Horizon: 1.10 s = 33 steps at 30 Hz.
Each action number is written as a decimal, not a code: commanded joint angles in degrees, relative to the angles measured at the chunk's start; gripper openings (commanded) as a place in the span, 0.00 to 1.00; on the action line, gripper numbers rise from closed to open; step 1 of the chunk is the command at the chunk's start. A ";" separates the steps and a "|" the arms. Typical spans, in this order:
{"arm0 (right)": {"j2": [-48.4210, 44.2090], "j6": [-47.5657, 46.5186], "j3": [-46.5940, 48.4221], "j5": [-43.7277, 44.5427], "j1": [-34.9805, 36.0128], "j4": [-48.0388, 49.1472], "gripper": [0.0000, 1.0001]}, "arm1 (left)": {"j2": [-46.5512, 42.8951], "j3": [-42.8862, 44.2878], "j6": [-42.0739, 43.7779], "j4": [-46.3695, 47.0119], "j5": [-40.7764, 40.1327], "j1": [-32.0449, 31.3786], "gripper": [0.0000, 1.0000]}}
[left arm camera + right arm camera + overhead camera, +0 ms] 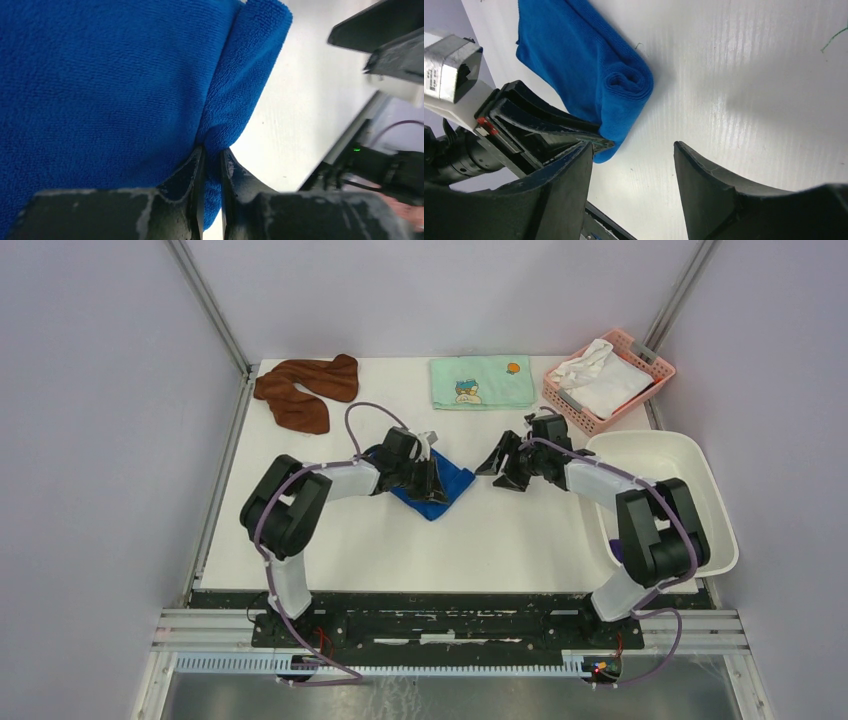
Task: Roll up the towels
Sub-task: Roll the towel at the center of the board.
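Note:
The royal blue towel point(452, 483) lies mid-table, partly rolled; its rolled end point(629, 80) shows a spiral in the right wrist view. My left gripper point(430, 480) is shut on a fold at the edge of the blue towel point(100, 75), with cloth pinched between its fingers point(198, 167). My right gripper point(503, 468) hovers just right of the towel; its jaws stand open over bare table point(631, 145), holding nothing. The rust-brown towel point(305, 390) lies crumpled at the back left. A patch of dark purple point(614, 552) shows in the tub behind the right arm.
A pale green cartoon-print towel point(482, 382) lies flat at the back centre. A pink basket point(655, 365) holding a white cloth point(600, 380) stands at the back right. A white tub point(700, 465) sits at the right edge. Metal frame posts flank the table.

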 commanded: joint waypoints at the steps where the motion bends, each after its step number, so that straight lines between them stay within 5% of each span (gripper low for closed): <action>1: 2.32 1.91 -0.93 -1.94 1.53 6.80 0.69 | 0.19 -4.90 -10.83 3.68 10.95 2.88 0.15; 15: 8.77 8.09 -2.52 -0.03 6.27 17.62 0.68 | 2.93 -16.35 -34.92 30.43 20.13 7.04 0.15; 33: 14.80 1.43 10.42 8.13 11.00 -4.44 0.53 | 2.20 -18.38 -36.06 31.11 17.69 7.12 0.16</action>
